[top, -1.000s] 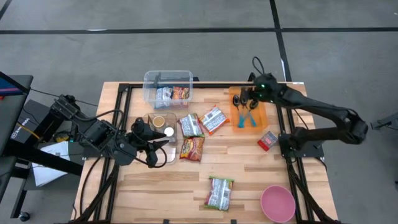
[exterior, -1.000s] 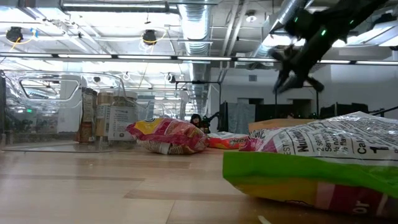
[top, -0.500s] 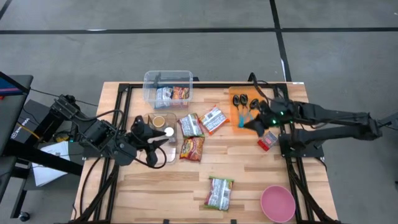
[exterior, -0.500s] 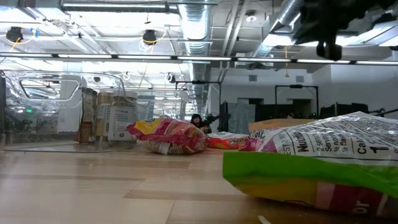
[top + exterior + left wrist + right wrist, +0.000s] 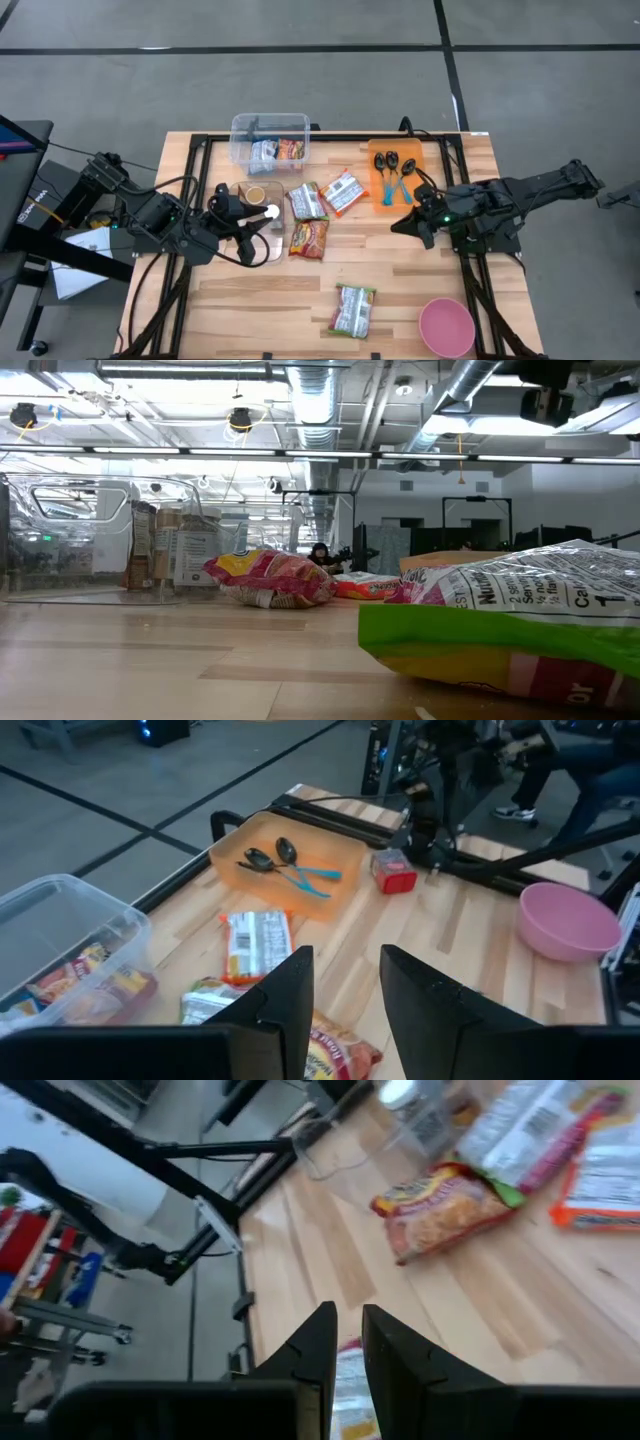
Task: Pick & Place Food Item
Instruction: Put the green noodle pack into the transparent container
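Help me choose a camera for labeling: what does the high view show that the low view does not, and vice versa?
Only the high view shows the orange tray with spoons, the pink bowl and both arms. Only the low view shows the ceiling ducts and the room behind. Both show the wooden table and the green snack bag near its front edge.

Four snack packets [image 5: 308, 239] lie loose on the desk [image 5: 400, 270] (two more inside the clear bin [image 5: 269, 139]), plus three spoons [image 5: 395, 172], one orange tray [image 5: 381, 192], one pink bowl [image 5: 446, 327].
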`<action>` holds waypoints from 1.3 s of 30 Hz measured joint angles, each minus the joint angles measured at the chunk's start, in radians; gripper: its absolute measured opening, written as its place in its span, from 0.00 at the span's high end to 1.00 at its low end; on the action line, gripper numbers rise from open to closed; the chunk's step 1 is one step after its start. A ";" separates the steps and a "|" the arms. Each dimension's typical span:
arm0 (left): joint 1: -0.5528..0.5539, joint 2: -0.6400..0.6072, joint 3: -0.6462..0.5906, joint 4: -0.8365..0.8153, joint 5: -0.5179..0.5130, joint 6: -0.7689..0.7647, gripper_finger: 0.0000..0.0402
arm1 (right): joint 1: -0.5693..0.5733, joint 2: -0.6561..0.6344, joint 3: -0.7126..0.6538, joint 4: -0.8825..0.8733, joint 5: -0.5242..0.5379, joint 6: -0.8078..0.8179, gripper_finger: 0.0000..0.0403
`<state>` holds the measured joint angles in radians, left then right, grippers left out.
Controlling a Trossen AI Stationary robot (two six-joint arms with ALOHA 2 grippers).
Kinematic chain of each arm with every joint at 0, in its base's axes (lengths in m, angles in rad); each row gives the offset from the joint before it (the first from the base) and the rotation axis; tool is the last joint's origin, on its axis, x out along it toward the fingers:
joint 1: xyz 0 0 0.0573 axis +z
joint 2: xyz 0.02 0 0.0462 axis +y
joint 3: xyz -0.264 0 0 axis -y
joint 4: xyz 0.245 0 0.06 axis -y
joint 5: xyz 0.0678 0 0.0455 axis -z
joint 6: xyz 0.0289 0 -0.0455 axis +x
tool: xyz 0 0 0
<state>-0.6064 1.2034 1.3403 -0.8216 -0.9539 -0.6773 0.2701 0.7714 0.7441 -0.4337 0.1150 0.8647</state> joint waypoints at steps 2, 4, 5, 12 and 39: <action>0.000 0.000 0.000 0.015 0.000 0.000 0.72 | 0.024 0.021 0.000 0.033 -0.005 -0.009 0.88; 0.000 0.000 0.000 0.017 0.000 0.000 0.72 | 0.055 0.046 0.000 0.044 -0.009 -0.023 0.88; 0.000 0.000 0.000 0.017 0.000 0.000 0.72 | 0.071 0.060 0.000 0.047 -0.008 -0.023 0.88; 0.000 0.000 0.000 0.033 0.048 0.000 0.72 | 0.188 0.229 0.000 0.167 -0.012 -0.066 0.88; -0.004 0.000 0.000 0.109 0.123 0.094 0.72 | 0.350 0.882 0.364 0.151 -0.040 -0.787 0.88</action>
<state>-0.6106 1.2034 1.3407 -0.7125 -0.8310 -0.5831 0.6202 1.6538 1.1079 -0.2831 0.0753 0.0780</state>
